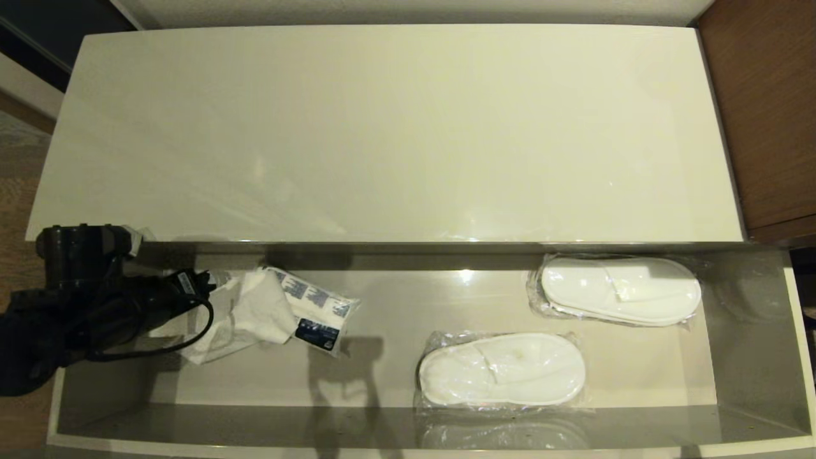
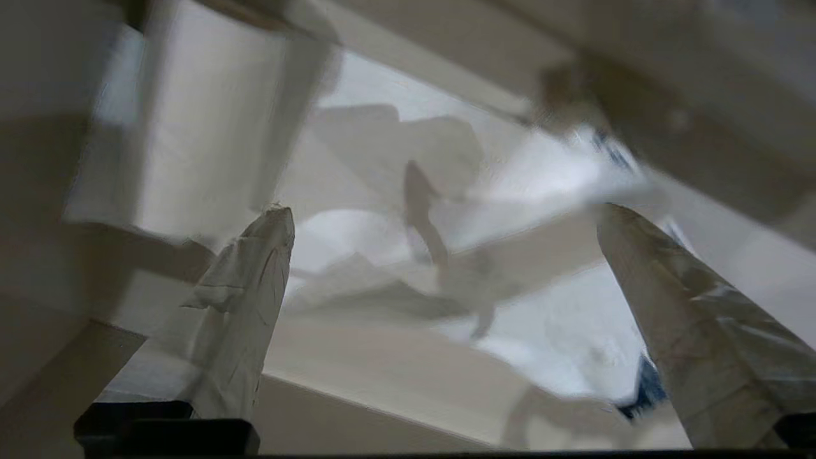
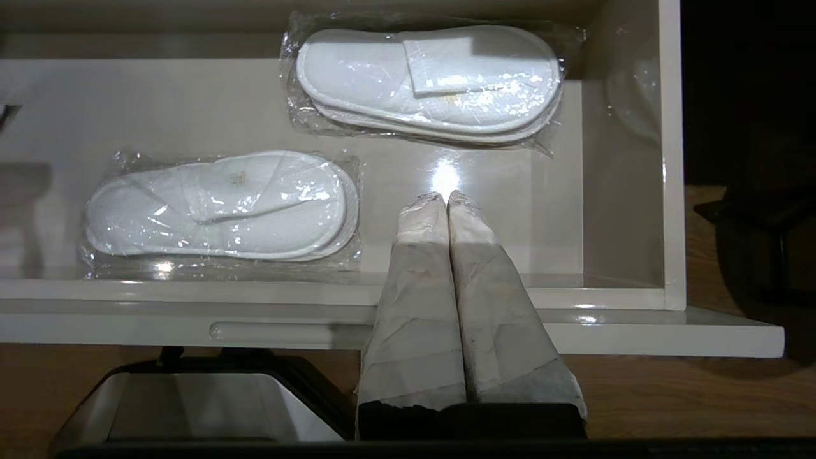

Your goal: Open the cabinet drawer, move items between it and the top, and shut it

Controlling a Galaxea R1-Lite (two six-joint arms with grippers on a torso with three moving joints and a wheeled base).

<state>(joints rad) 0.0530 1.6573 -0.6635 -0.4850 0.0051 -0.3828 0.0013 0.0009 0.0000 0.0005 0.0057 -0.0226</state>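
Left tool spread wide over paper roll in drawer; right tool shut, seen only in right wrist view, above slipper pairs.

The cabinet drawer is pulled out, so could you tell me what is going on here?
The left gripper, fingers wide open, reaches into the open cabinet drawer at its left end, right at the wrapped paper roll. Two wrapped slipper pairs lie further right. The cabinet top holds nothing. The right gripper waits shut above the drawer front.
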